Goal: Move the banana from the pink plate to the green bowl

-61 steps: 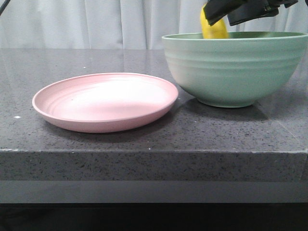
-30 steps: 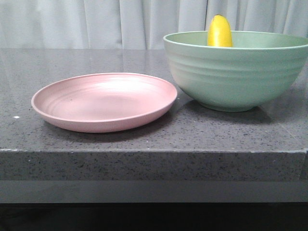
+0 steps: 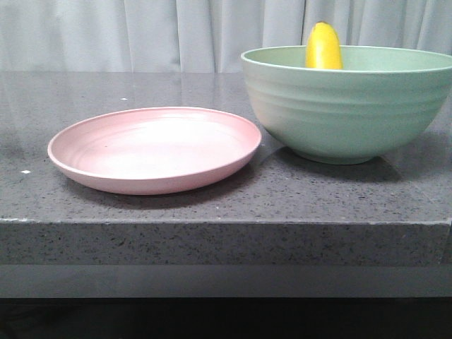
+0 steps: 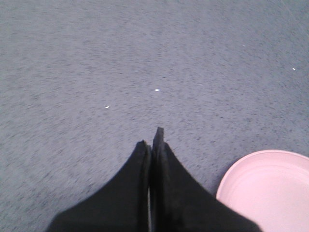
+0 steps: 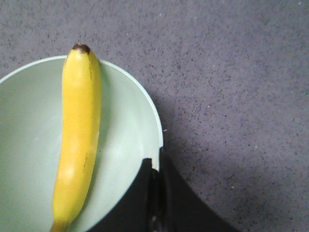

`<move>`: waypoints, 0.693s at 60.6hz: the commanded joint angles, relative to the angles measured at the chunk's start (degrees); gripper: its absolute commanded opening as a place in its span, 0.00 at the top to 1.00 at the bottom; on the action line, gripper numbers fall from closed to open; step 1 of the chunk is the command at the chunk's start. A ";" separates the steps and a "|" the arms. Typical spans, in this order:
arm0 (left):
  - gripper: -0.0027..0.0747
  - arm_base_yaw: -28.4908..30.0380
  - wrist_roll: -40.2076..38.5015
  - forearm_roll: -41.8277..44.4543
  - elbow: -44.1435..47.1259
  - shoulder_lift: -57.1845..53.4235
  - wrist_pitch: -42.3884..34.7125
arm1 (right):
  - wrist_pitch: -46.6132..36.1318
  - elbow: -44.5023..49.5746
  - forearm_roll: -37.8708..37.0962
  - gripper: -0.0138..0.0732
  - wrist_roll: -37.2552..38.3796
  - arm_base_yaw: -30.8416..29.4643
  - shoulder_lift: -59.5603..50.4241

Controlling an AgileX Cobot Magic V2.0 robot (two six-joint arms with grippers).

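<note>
Banana [image 3: 324, 46] lies inside the green bowl [image 3: 346, 106], one yellow end poking above the far rim, dark tip resting on the edge. Beside it, just left, the pink plate [image 3: 155, 150] sits flat, bare.

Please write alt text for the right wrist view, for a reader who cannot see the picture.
A yellow banana lies inside the pale green bowl, its dark tip at the rim. The right tool, black and shut, hangs above the bowl's edge, holding nothing. Dark speckled table fills the rest.
</note>
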 commanded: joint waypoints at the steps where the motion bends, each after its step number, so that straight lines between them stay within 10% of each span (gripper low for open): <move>1: 0.99 1.15 -0.46 -0.56 3.30 -6.19 -6.18 | -11.34 5.59 -0.43 0.91 0.40 0.21 -7.63; 42: 0.99 1.15 -0.13 -0.33 40.95 -47.66 -19.25 | -30.88 51.13 1.31 0.91 0.34 3.64 -57.13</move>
